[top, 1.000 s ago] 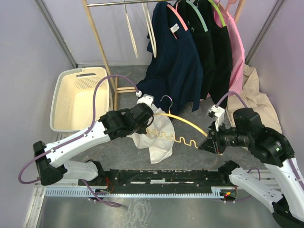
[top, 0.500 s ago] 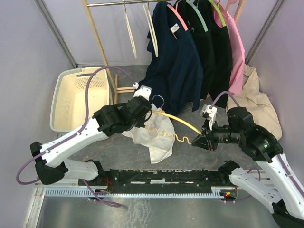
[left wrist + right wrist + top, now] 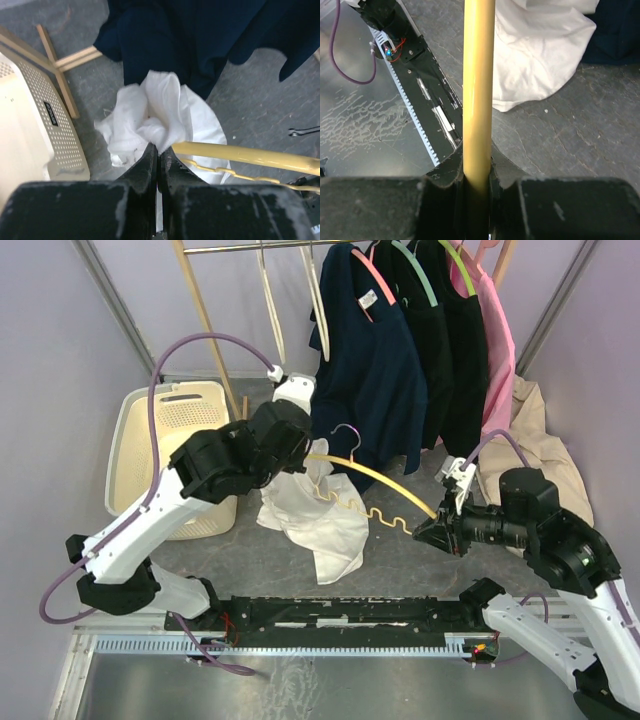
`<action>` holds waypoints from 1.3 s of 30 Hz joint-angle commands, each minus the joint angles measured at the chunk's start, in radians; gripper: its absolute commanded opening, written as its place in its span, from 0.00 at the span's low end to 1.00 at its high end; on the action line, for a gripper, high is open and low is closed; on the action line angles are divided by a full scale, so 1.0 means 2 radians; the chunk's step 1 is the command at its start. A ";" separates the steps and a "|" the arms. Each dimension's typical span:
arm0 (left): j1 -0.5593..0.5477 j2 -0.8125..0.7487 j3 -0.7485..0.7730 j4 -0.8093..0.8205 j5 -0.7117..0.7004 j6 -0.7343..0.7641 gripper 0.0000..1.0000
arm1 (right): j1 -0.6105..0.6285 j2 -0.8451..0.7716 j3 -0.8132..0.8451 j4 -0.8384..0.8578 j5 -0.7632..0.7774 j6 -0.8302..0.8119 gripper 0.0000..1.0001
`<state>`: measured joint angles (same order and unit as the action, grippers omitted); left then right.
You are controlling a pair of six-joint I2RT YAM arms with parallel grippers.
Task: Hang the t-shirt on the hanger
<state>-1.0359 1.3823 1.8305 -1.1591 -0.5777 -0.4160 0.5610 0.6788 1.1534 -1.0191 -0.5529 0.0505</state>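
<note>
My left claw (image 3: 159, 152) is pressed together on a bunched fold of the t-shirt (image 3: 160, 112), and the rest of the cloth droops from it toward six o'clock. My right claw (image 3: 479, 182) pinches one arm of the hanger (image 3: 479, 75), whose far end reaches toward ten o'clock, into the t-shirt at that fold. I judge this a halfway stage: one shoulder looks threaded, so only the other, at my right claw, is left to do.

Grey floor (image 3: 400, 565) with cream basket (image 3: 140, 440), wooden rack foot (image 3: 80, 56), beige garment (image 3: 540, 440), trailing t-shirt (image 3: 320, 530).
</note>
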 commanded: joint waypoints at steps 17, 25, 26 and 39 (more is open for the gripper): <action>-0.054 0.069 0.079 -0.005 0.007 0.054 0.03 | 0.002 0.080 0.189 -0.110 0.036 -0.034 0.02; -0.126 0.062 0.023 0.028 -0.031 0.043 0.03 | 0.003 0.088 0.145 -0.052 0.033 -0.025 0.01; -0.134 0.061 0.019 0.033 -0.034 0.044 0.03 | 0.003 0.080 0.129 -0.035 0.031 -0.022 0.01; -0.187 0.112 0.071 0.010 -0.057 0.058 0.03 | 0.002 -0.028 0.012 0.095 0.075 -0.010 0.01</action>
<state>-1.3800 1.5780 1.9057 -1.1656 -0.6880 -0.3347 0.5678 0.6582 1.1439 -1.0454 -0.4587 0.0216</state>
